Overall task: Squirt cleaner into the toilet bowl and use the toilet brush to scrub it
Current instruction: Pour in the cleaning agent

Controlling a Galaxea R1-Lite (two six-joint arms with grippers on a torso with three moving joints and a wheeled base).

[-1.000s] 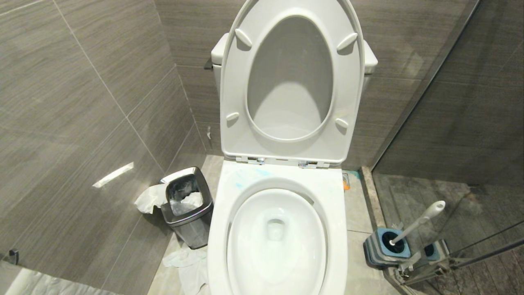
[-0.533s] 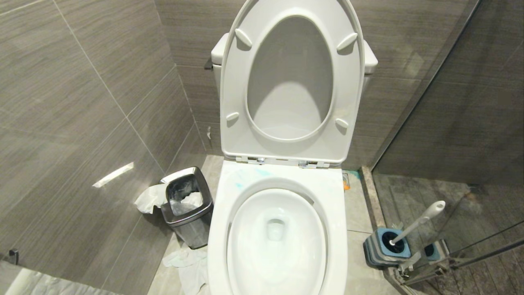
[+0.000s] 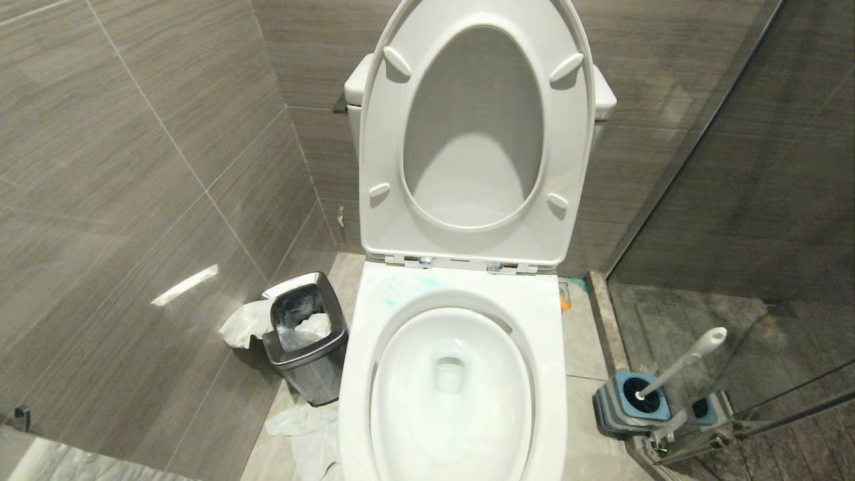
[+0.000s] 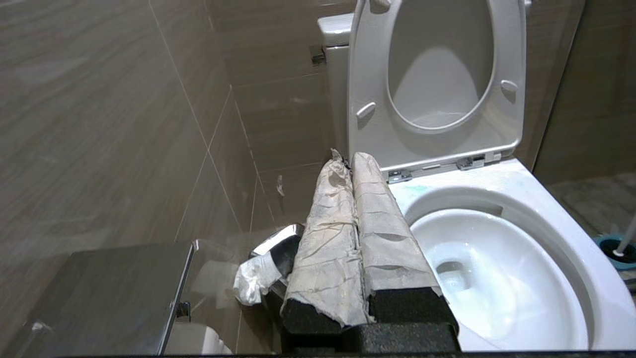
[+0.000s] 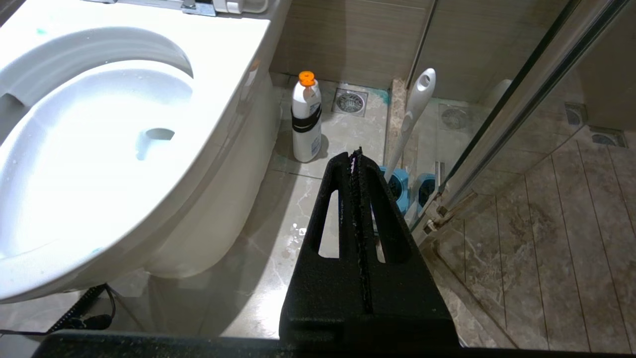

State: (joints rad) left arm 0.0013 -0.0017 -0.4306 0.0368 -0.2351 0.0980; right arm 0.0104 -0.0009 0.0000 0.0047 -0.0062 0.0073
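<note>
A: Where do the task's things stand, and what state are the arms in?

B: The cleaner (image 5: 305,119) stands upright on the floor, just beside the base of the toilet bowl (image 3: 451,387) on the robot's right. The toilet brush (image 3: 681,364) leans in its holder (image 3: 628,401) against the glass shower partition (image 5: 521,99). Left end effector (image 4: 352,164): paper-wrapped fingers pressed together, empty, hanging over the bowl's left rim. Right end effector (image 5: 357,155): fingers pressed together, empty, above the floor near the holder.

A: What could go wrong from here?

B: Likely hazards: the bottle sits close against the porcelain, so a reach with fingers unspread could tip it; the brush handle lies near the glass, so a slanted pull may strike the partition. The waste bin (image 3: 304,334) crowds the left side.

A: And against the earlier head frame?

B: Nothing differs; bowl, bin and brush lie identically.
</note>
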